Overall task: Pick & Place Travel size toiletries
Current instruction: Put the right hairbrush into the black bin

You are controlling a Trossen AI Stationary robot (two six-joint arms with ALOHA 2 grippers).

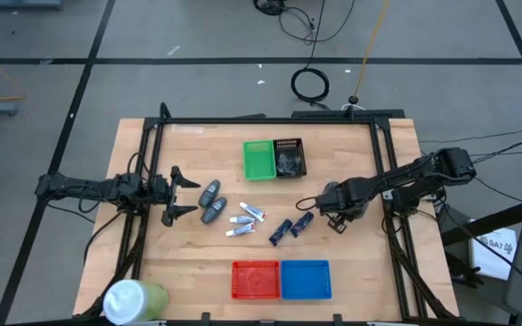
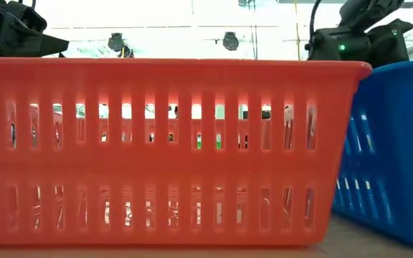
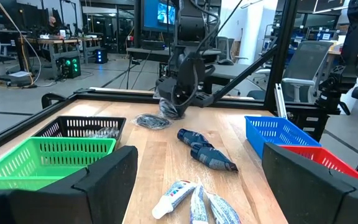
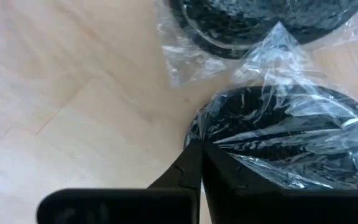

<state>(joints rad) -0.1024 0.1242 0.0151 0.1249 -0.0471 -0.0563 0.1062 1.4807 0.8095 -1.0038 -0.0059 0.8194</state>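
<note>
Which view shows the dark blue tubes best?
The left wrist view: the dark blue tubes appear large. The high view shows them small; the red tray hides them in the low view; the right wrist view lacks them.

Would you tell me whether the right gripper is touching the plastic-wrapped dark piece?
Touching: the right wrist view shows the right gripper shut on the wrapped dark piece.

Two grey ovals (image 1: 211, 201), white tubes (image 1: 247, 220), navy tubes (image 1: 290, 227) mid-table.

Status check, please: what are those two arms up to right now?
Right end effector shut on clear-wrapped dark round piece. Left end effector open, waiting by grey oval containers. Nothing blocking.
</note>
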